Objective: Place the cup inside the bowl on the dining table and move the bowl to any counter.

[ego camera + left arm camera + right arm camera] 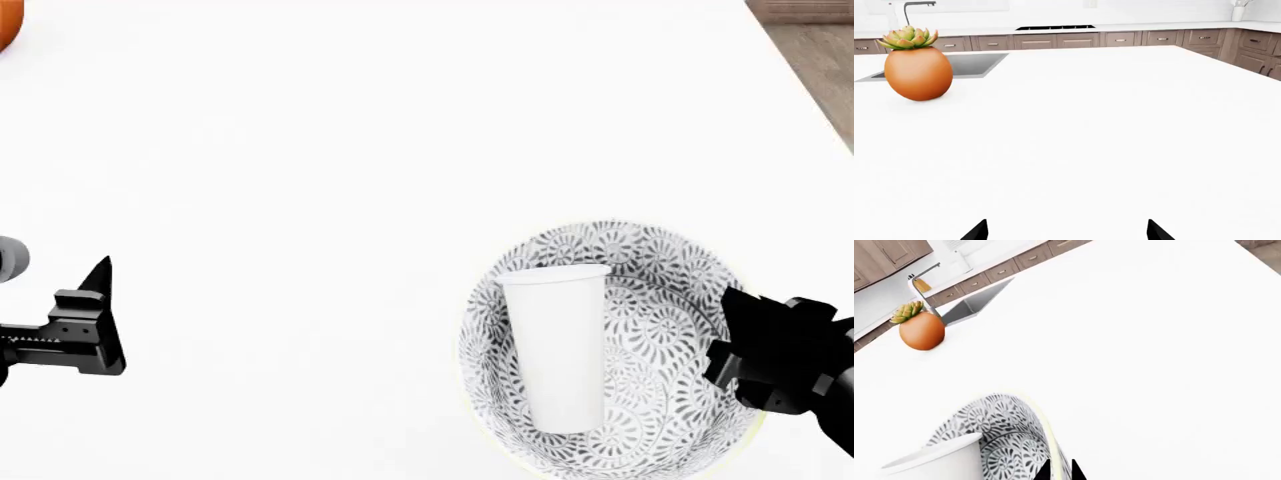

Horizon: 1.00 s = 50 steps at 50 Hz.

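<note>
The black-and-white floral bowl is held up above the white dining table, near its front right. Inside it the white cup lies on its side, mouth toward the far side. My right gripper is at the bowl's right rim. In the right wrist view its two fingertips are shut on the pale rim of the bowl, with the cup beside. My left gripper hovers over bare table at the left, open and holding nothing; its fingertips stand wide apart.
An orange egg-shaped planter with a succulent stands far left on the table, next to a sink and faucet. A counter over brown cabinets runs along the back wall. The table's right edge meets wooden floor.
</note>
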Available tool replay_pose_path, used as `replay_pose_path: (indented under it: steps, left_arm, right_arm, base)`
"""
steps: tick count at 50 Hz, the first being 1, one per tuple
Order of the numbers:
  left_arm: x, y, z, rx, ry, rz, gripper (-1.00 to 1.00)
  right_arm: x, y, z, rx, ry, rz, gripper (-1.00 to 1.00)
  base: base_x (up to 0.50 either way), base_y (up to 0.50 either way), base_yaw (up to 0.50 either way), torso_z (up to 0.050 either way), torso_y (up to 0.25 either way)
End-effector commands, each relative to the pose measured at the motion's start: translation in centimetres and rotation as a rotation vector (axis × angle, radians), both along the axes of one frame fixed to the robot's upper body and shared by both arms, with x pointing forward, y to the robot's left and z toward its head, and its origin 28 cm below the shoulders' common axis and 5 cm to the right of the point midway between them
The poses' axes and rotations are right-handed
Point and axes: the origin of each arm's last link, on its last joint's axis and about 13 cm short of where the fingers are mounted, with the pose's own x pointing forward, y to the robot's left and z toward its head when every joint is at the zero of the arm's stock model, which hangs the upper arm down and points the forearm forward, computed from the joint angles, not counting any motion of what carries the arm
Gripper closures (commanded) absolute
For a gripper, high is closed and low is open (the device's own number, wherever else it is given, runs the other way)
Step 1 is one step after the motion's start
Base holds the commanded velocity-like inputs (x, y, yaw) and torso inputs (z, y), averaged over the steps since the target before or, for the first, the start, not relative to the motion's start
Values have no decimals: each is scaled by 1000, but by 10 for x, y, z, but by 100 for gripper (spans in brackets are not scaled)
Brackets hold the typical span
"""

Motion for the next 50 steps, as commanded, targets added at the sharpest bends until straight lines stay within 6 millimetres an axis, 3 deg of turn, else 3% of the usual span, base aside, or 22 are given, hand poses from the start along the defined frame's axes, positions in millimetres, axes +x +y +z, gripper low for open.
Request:
replay_pose_path:
  steps: [1, 14, 25, 50]
  left_arm:
    - [-2, 0, 0, 3, -2, -1, -100]
    - [-2, -2, 9, 25, -7, -2, -100]
    - [0, -3, 6, 27, 5, 3, -100]
    - [0, -3, 10, 14, -9, 2, -100]
  right_arm:
    - [-1, -2, 4, 9, -27, -5, 100]
    - [-6, -5, -9, 23, -6, -11, 100]
    - [-6, -5, -2, 14, -9, 3, 100]
    - [-4, -6, -5, 28, -12, -12, 100]
  base:
    - [2, -500, 0, 0, 0]
    - [1, -500, 0, 0, 0]
    - [1, -500, 0, 0, 1]
    - [1, -500, 0, 0, 0]
